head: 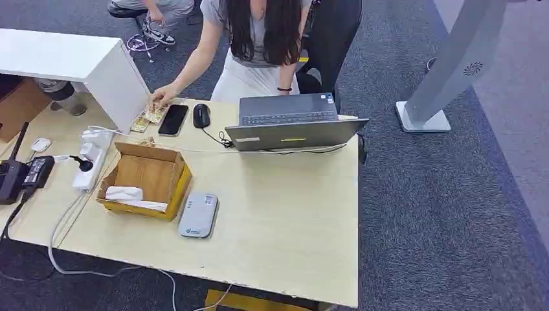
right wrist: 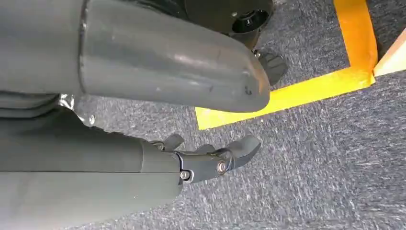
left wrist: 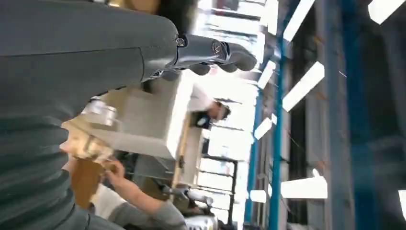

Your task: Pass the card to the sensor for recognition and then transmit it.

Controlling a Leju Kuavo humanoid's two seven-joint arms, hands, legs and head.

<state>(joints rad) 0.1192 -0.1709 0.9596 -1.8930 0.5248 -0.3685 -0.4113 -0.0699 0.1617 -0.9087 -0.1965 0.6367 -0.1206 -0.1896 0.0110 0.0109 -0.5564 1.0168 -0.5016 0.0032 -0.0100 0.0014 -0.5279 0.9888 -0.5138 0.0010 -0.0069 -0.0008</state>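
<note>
**Desk** (head: 285, 214): pale wood top that carries everything below. A person sits at its far edge.

**White cabinet** (head: 78, 61): stands at the far left corner.

**Laptop** (head: 291, 123): open at the far edge, right of centre, with its lid leaning toward the near edge.

**Cardboard box** (head: 181, 184): left of centre, flaps open, with a white wad inside.

**Power strip** (head: 90, 162): near the left edge, with cables trailing off the near edge.

**Sensor** (head: 198, 214): a flat grey-white pad just beside the box, toward the near edge.

**Phone** (head: 173, 120) and **mouse** (head: 201, 115): side by side at the far edge.

**Cards** (head: 150, 118): small yellowish slips at the far edge against the cabinet, under the person's hand (head: 162, 98). This is probably the task's card, but it is too small to be sure.

**Left hand** (left wrist: 210, 52): raised, fingers stretched out, holding nothing.

**Right hand** (right wrist: 215, 160): hanging over the carpet, fingers loosely apart, holding nothing.

**Hazards:**
- A thin card lying flat gives fingers little edge, so it may slide or slip out.
- The card lies across the desk from the robot, and reaching for it may meet the person's hand.
- The box flap stands close to the sensor and could be knocked while the card is presented.
- The cables could snag an arm.
</note>
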